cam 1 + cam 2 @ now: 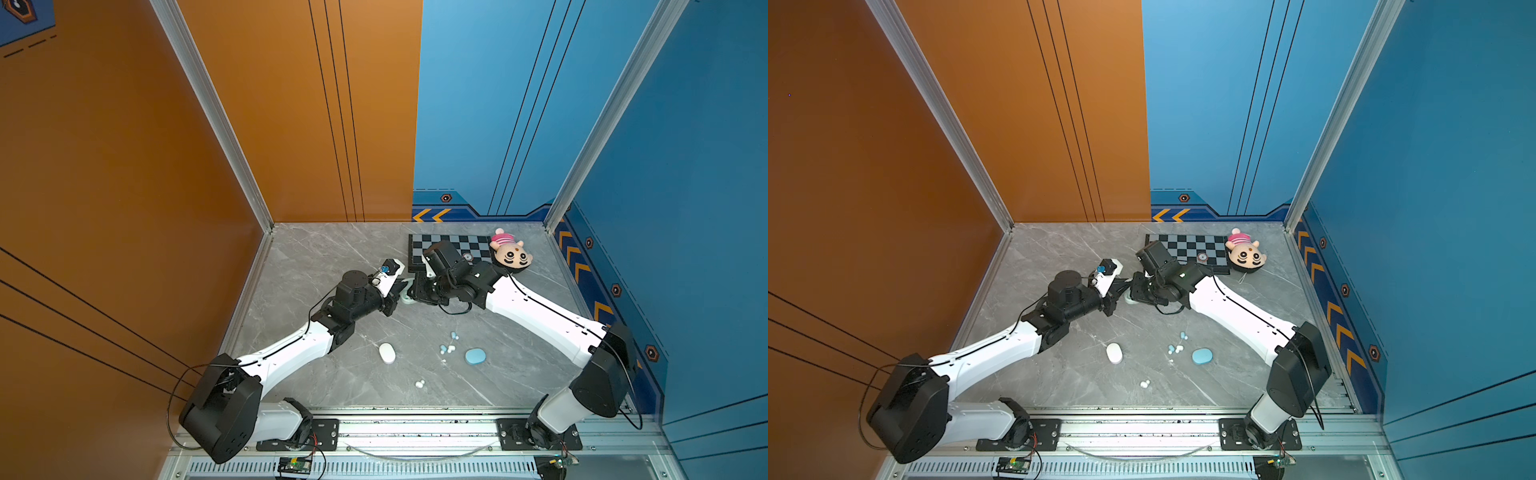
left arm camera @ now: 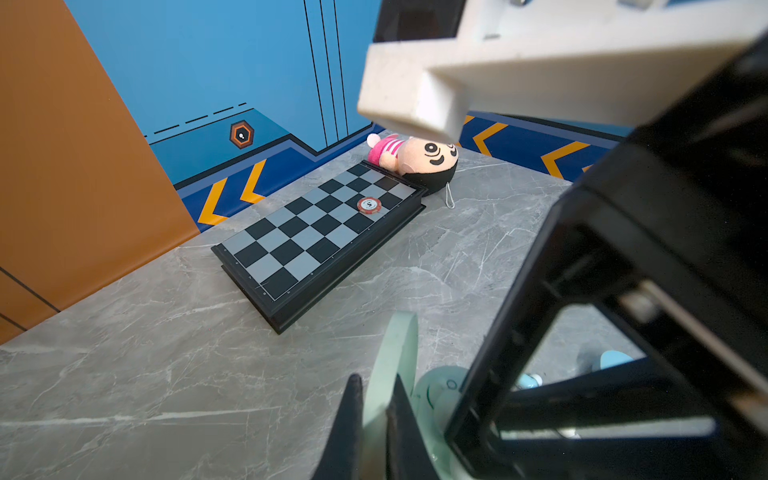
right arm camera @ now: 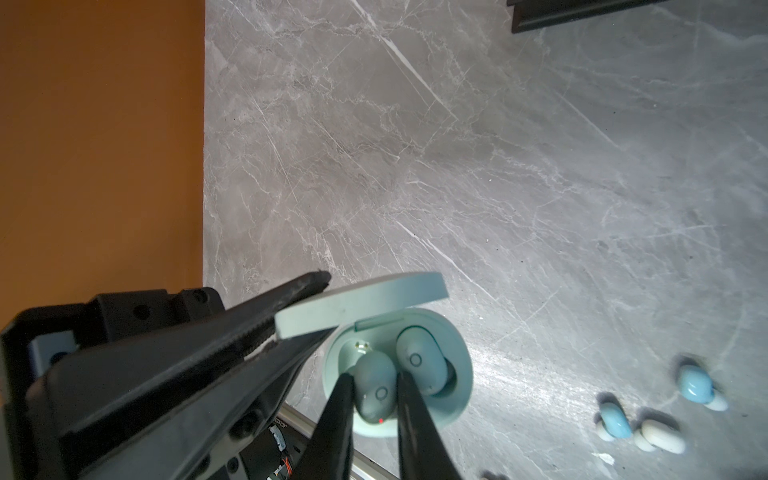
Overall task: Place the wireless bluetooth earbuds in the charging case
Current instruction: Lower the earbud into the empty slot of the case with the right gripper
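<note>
Earbuds, mint pair: I am seeing two small rounded pale-mint beans, each bearing a faint ring mark, inside the open mint charging case (image 3: pixel 464 386). The seated mint earbud (image 3: pixel 419 361) is sitting down in its socket. The tilted mint earbud (image 3: pixel 376 392) is lying askew in the neighbouring socket, with a red dot glowing at its end. The right gripper (image 3: pixel 373 376) is straddling this tilted bud, its two black fingers part open at opposite flanks. The left gripper (image 2: pixel 376 384) is pinching the lid (image 3: pixel 361 303), its jaws together on the thin mint edge, and is holding it raised over the base. The case is held in the air about midway across the worktop (image 1: pixel 316 257), toward the far edge, just off the near corner of the chessboard (image 1: pixel 457 243). The blue earbuds (image 3: pixel 696 384) and one white earbud (image 3: pixel 660 434) are lying loose, well apart from both grippers, between the closed white case (image 1: pixel 387 353) and the closed blue case (image 1: pixel 475 356). Another white pair (image 1: pixel 420 383) is lying nearer the front edge.
</note>
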### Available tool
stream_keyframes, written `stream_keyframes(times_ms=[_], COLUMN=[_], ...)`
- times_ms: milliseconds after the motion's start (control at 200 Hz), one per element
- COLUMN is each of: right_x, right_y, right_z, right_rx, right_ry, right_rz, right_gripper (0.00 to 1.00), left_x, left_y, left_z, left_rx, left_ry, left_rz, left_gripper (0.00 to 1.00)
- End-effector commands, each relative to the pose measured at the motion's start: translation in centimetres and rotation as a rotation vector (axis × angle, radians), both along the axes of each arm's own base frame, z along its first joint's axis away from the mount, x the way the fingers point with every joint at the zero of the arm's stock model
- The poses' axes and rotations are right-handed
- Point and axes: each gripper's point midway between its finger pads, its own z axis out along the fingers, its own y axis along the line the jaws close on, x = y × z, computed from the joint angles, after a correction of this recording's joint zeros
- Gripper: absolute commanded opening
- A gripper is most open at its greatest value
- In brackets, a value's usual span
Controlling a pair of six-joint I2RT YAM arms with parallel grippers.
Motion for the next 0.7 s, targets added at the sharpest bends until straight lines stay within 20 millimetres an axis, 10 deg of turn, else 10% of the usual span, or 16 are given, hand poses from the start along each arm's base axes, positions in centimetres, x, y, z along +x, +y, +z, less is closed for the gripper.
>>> stream_keyframes(times_ms=[0,696], right_x=[-0.2,0.5], right_y=[-1.0,-2.2], right_z=[-1.9,3.2], right_rx=[-0.067,0.057], right_ry=[0.026,-0.040], right_rz=[-0.016,-0.063], right_gripper=[0.27,0.42], left_x=[0.1,0.1], left_y=[-0.7,-0.7], left_z=[3.6,3.3], left_rx=[-0.047,-0.046], left_ry=[-0.089,-0.080], left_rz=[-0.014,-0.013], left_gripper=[0.00,0.00])
